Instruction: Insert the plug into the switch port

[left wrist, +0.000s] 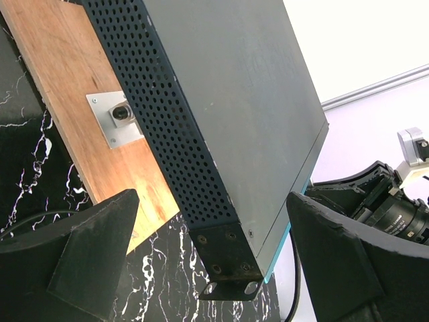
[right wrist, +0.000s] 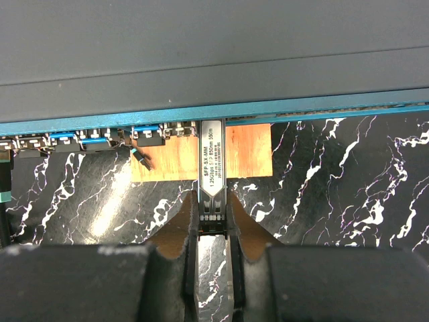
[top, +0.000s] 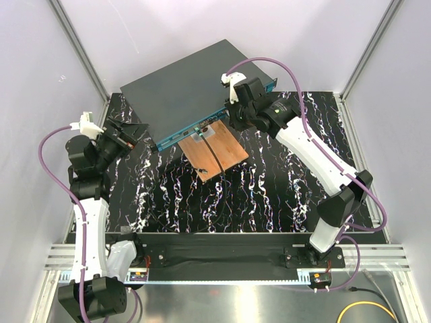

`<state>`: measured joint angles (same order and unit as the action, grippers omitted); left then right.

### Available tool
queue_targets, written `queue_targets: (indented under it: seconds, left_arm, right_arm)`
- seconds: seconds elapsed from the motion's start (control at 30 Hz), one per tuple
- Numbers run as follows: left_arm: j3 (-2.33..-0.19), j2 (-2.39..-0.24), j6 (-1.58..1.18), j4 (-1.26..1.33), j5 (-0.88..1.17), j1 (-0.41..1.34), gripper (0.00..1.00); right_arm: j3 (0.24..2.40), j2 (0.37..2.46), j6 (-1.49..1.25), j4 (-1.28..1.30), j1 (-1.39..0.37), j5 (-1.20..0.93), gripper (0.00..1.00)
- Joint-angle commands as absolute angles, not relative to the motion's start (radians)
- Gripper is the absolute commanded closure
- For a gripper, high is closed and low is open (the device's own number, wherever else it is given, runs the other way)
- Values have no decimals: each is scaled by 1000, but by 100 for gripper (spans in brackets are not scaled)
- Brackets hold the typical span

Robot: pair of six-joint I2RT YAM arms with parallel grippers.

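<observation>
Right tool (right wrist: pixel 213 216) is clamping the plug (right wrist: pixel 212 161), nose at the front of the switch (right wrist: pixel 201 54) held up well above the far part of the table (top: pixel 269 195); left tool (top: pixel 135 134) is gaping at the switch's left end, so pushing straight and level looks best.

**Colours on my bench**

The switch (top: pixel 188 87) is dark grey on top, with a narrow teal-blue front face. Its side is dotted with rows of small round holes. The plug (right wrist: pixel 212 168) is silver-grey and carries a white label with black print. My right gripper (right wrist: pixel 212 213) and left gripper (left wrist: pixel 213 196) are both matt black. The board (top: pixel 217 151) is copper-brown with wood grain. The table (top: pixel 269 195) is black, veined with white — a marble pattern. My arm cables (top: pixel 300 81) are purple, and the loose cable (top: pixel 363 311) is black.
</observation>
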<state>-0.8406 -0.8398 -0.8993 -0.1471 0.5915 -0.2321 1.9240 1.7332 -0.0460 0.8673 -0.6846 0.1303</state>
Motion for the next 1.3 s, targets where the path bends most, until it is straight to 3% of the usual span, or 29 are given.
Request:
queue_targets:
  seconds: [0.0, 1.27]
  left_arm:
    - [-839, -841, -908, -78, 614, -238, 1]
    - [-824, -841, -930, -60, 618, -238, 1]
  right_arm:
    - [1971, 1729, -37, 841, -704, 144, 100]
    - [1982, 1698, 18, 857, -719, 204, 100]
